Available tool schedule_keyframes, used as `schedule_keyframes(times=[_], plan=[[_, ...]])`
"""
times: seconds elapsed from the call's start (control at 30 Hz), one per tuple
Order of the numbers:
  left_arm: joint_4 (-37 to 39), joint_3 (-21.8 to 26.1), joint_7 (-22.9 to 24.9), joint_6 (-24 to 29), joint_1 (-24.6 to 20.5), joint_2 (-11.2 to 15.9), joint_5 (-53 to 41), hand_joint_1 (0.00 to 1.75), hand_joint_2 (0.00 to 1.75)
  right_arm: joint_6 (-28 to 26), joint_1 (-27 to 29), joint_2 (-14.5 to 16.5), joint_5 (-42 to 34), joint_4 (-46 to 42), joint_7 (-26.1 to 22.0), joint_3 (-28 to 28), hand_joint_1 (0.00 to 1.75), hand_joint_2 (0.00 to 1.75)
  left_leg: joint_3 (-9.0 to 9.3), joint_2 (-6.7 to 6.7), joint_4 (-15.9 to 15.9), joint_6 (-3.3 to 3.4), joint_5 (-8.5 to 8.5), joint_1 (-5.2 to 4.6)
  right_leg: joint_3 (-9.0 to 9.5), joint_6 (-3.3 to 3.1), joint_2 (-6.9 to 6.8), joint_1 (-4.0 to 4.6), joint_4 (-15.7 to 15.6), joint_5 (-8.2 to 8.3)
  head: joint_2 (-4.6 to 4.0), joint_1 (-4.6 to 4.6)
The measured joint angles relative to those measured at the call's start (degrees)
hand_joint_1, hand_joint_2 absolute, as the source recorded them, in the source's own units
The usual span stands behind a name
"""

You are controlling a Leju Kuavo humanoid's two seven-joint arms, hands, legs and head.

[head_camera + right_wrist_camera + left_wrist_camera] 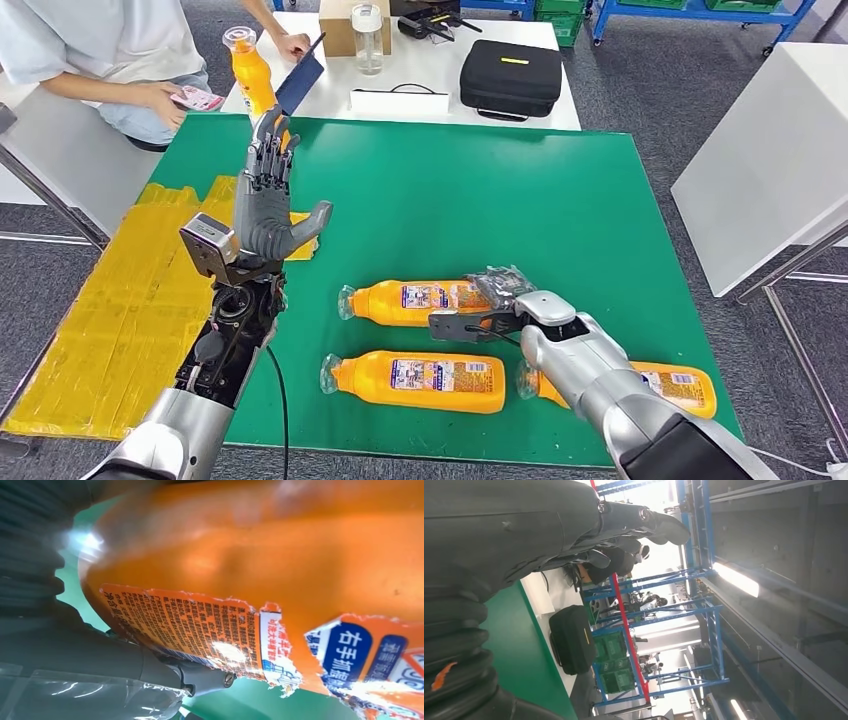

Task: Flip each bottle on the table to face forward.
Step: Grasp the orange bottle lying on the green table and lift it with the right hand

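Fingers (497, 285) of right hand (500, 305) wrap a lying orange bottle (415, 302); left hand (268, 205) raised, spread, holding nothing.

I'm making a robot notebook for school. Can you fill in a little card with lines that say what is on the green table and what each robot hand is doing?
Table: green mat
Lying bottles: three orange ones, far bottle, near bottle, right bottle
Standing bottle: one orange bottle on the mat near its far left corner, behind the left hand
Left hand: raised above the mat, fingers spread, holding nothing
Right hand: fingers on the far bottle's base end
Person: sitting at the far left with a phone
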Motion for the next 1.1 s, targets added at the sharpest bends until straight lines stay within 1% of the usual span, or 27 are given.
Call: schedule_keyframes(times=[0.17, 0.23, 0.33, 0.43, 0.5, 0.57, 0.67, 0.73, 0.83, 0.9, 1.0, 1.1], plan=[[-0.01, 0.01, 0.0, -0.07, 0.18, -0.02, -0.01, 0.0, 1.75, -2.26, 0.27, 0.51, -0.05, 0.18, 0.44, -0.05, 1.75, 1.75, 0.01, 0.04, -0.01, -0.06, 0.05, -0.01, -0.05, -0.11, 0.02, 0.0, -0.01, 0.1, 0.0, 0.0], [-0.03, 0.07, 0.0, -0.12, 0.38, -0.07, -0.11, 0.0, 1.75, -4.09, 0.45, 0.74, -0.4, 0.22, 0.43, -0.34, 1.75, 1.75, 0.01, 0.05, -0.01, -0.08, 0.08, 0.0, -0.05, -0.07, 0.03, 0.01, -0.01, 0.17, 0.0, 0.01], [-0.24, 0.25, 0.0, -0.14, 1.0, -0.21, -0.53, 0.0, 1.75, -8.67, 1.17, 1.26, -2.3, 0.25, 0.04, -1.96, 1.75, 1.75, -0.01, 0.07, -0.01, -0.1, 0.14, 0.0, -0.08, -0.02, 0.05, 0.01, 0.0, 0.27, 0.0, 0.01], [-0.41, 0.53, 0.12, -0.26, 1.55, -0.36, -0.69, 0.0, 1.75, -14.06, 2.39, 1.77, -6.21, 0.09, -1.6, -5.42, 1.75, 1.75, -0.24, 0.06, -0.01, -0.09, 0.27, 0.0, -0.26, 0.0, 0.04, 0.01, 0.02, 0.37, 0.0, 0.01], [-0.42, 1.05, 0.98, -0.6, 1.71, -0.49, -0.36, 0.0, 1.75, -17.23, 3.09, 2.15, -9.93, -0.61, -3.67, -8.84, 1.75, 1.75, -0.48, 0.05, -0.01, -0.06, 0.39, 0.0, -0.48, 0.03, 0.04, 0.01, 0.03, 0.46, 0.0, -0.01], [-0.42, 1.59, 2.88, -1.03, 1.73, -0.65, 0.43, 0.0, 1.75, -20.03, 3.68, 2.52, -14.29, -2.0, -6.36, -13.11, 1.75, 1.75, -0.63, 0.04, -0.01, -0.04, 0.45, 0.0, -0.61, 0.05, 0.03, 0.01, 0.04, 0.48, 0.0, -0.01], [-0.42, 1.92, 6.31, -1.92, 1.72, -0.76, 1.91, 0.0, 1.75, -22.4, 4.55, 3.07, -20.85, -4.69, -10.55, -19.66, 1.75, 1.75, -0.74, 0.0, -0.01, -0.03, 0.47, 0.0, -0.69, 0.04, 0.0, 0.0, 0.04, 0.48, 0.0, -0.01], [-0.42, 1.95, 8.73, -4.13, 1.72, -0.76, 4.21, 0.0, 1.75, -23.29, 5.32, 3.49, -25.06, -6.49, -13.76, -23.65, 1.75, 1.75, -0.85, -0.01, -0.01, -0.03, 0.47, 0.0, -0.78, 0.04, -0.01, 0.0, 0.04, 0.48, 0.0, 0.0], [-0.42, 1.82, 11.25, -9.33, 1.8, -0.76, 9.06, 0.0, 1.75, -24.89, 6.62, 4.37, -30.43, -8.92, -18.91, -28.98, 1.75, 1.75, -0.98, -0.01, -0.01, -0.02, 0.46, -0.03, -0.92, 0.05, -0.01, -0.03, 0.04, 0.48, 0.0, 0.0], [-0.48, 1.49, 11.81, -10.67, 1.93, -0.76, 10.15, 0.0, 1.75, -25.71, 7.44, 4.92, -32.59, -10.17, -21.03, -31.57, 1.75, 1.75, -1.04, -0.01, -0.01, -0.02, 0.46, -0.05, -0.99, 0.05, -0.01, -0.04, 0.04, 0.48, 0.0, 0.0], [-0.93, 0.23, 12.55, -11.23, 2.27, -0.74, 10.42, 0.0, 1.75, -26.61, 8.82, 5.69, -36.16, -11.97, -24.16, -34.38, 1.75, 1.75, -1.14, -0.02, 0.0, -0.02, 0.46, -0.06, -1.08, 0.05, -0.01, -0.05, 0.04, 0.48, 0.0, -0.01], [-1.48, -1.76, 13.97, -11.44, 2.35, -0.75, 10.39, 0.0, 1.75, -25.98, 9.75, 6.26, -39.3, -13.62, -26.03, -36.07, 1.75, 1.75, -1.16, -0.01, 0.0, -0.02, 0.46, -0.06, -1.11, 0.05, -0.01, -0.05, 0.04, 0.48, 0.0, -0.01]])
